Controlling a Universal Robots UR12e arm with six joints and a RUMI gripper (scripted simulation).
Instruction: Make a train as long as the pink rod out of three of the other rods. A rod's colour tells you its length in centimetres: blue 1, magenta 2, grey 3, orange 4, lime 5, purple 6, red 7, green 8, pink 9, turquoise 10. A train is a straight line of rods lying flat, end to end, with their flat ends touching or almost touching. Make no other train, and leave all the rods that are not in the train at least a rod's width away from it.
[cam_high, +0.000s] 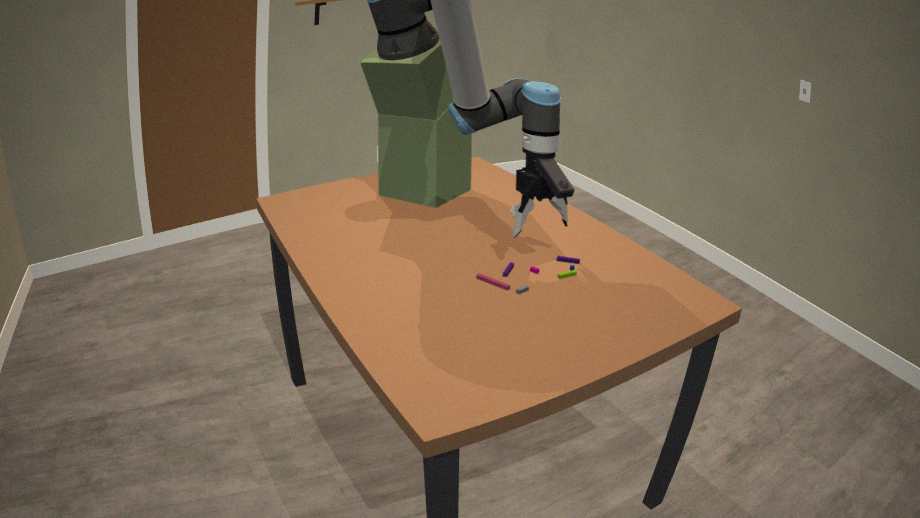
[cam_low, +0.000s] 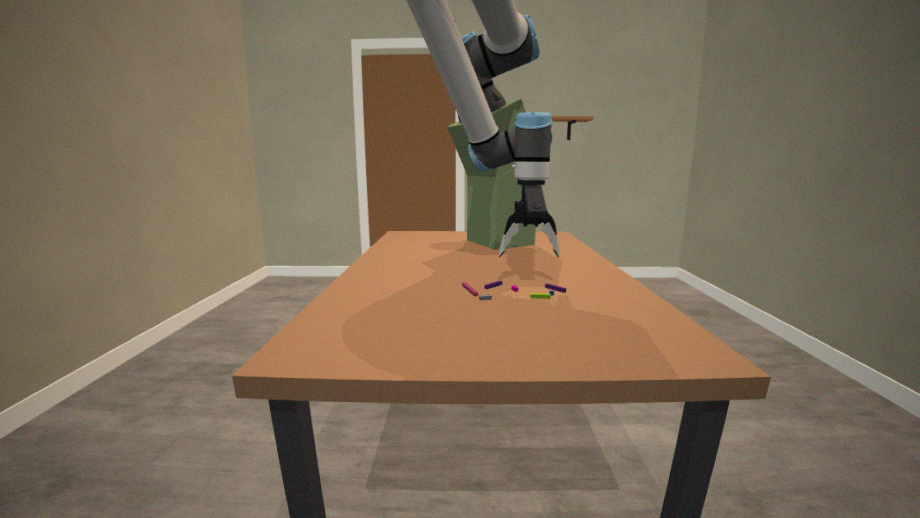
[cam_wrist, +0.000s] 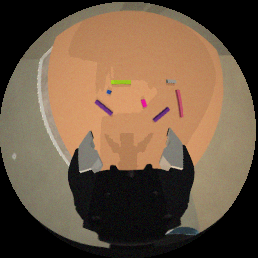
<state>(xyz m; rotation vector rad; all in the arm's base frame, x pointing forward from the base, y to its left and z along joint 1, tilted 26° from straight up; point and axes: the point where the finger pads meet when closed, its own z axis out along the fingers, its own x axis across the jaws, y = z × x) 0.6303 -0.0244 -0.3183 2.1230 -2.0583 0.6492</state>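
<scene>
My gripper (cam_high: 540, 229) (cam_low: 529, 255) (cam_wrist: 129, 130) is open and empty, above the table behind the rods. The pink rod (cam_high: 493, 281) (cam_low: 469, 288) (cam_wrist: 179, 103) lies apart. The grey rod (cam_high: 522, 289) (cam_low: 485, 297) (cam_wrist: 171, 81) lies near its front end. One purple rod (cam_high: 508, 268) (cam_low: 493, 284) (cam_wrist: 161, 114) lies slanted beside the pink rod. The magenta rod (cam_high: 534, 270) (cam_low: 514, 288) (cam_wrist: 144, 103) lies between the two purple rods. The other purple rod (cam_high: 567, 259) (cam_low: 554, 287) (cam_wrist: 104, 107) lies near the blue rod (cam_high: 572, 267) (cam_low: 551, 292) (cam_wrist: 109, 92) and the lime rod (cam_high: 567, 274) (cam_low: 540, 296) (cam_wrist: 121, 82). No rods are end to end.
The rods lie scattered on the wooden table (cam_high: 360, 283) (cam_low: 502, 353) (cam_wrist: 195, 60). The green pedestal (cam_high: 412, 154) (cam_low: 482, 205) carries the arm at the back of the table. The arm's shadow falls across the table.
</scene>
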